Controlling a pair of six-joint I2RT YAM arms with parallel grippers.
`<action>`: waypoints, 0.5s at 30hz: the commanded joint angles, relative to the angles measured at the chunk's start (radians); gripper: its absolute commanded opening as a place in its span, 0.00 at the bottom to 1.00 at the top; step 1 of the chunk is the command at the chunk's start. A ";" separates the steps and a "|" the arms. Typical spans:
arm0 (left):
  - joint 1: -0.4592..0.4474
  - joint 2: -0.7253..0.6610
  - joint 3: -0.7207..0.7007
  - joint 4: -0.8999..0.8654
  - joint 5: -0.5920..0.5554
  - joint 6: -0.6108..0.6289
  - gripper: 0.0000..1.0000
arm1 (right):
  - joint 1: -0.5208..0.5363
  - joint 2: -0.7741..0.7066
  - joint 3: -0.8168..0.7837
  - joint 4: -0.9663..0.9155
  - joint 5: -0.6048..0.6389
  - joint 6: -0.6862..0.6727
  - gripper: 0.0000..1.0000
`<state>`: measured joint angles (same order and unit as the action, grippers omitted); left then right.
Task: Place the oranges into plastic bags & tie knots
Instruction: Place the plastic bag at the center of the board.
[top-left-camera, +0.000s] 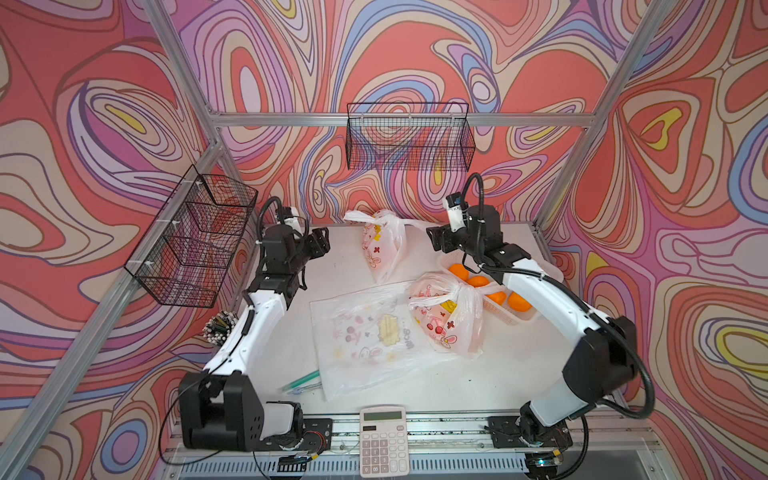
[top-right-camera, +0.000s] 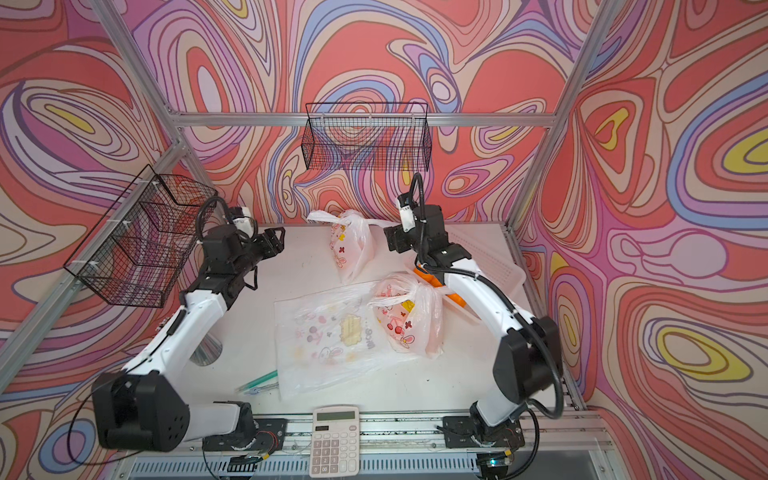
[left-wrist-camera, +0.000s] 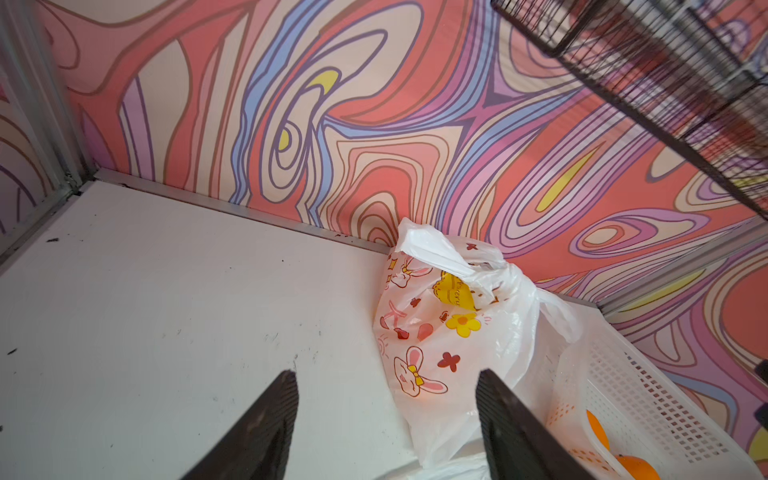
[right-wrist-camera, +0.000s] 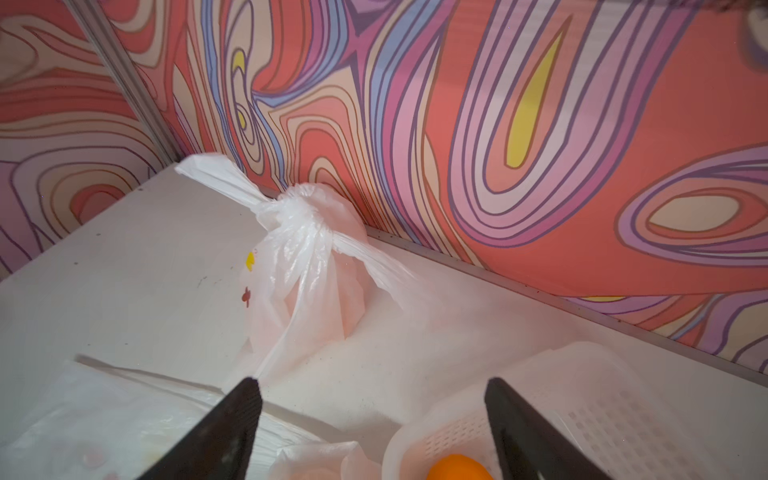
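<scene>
To my left, the left gripper hangs above the white table, its jaws apart with nothing between them. Just right of it a knotted bag stands by the back wall with its knot on top, and past that the right gripper hangs with its jaws wide and bare. Nearer me a flat bag lies mid-table, and a second tied bag rests over its right corner, against the white basket that holds loose oranges.
</scene>
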<state>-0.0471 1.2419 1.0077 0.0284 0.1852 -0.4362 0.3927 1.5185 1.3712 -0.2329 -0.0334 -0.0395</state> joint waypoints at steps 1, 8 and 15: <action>-0.020 -0.109 -0.154 -0.134 0.059 -0.066 0.71 | -0.001 -0.093 -0.127 -0.172 0.017 0.071 0.94; -0.220 -0.238 -0.355 -0.241 0.091 -0.188 0.70 | -0.003 -0.169 -0.254 -0.378 0.098 0.166 0.98; -0.372 -0.173 -0.449 -0.151 0.050 -0.307 0.71 | -0.003 -0.130 -0.283 -0.446 0.086 0.214 0.98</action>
<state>-0.3866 1.0416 0.5777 -0.1646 0.2581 -0.6659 0.3920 1.3842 1.1034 -0.6266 0.0380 0.1349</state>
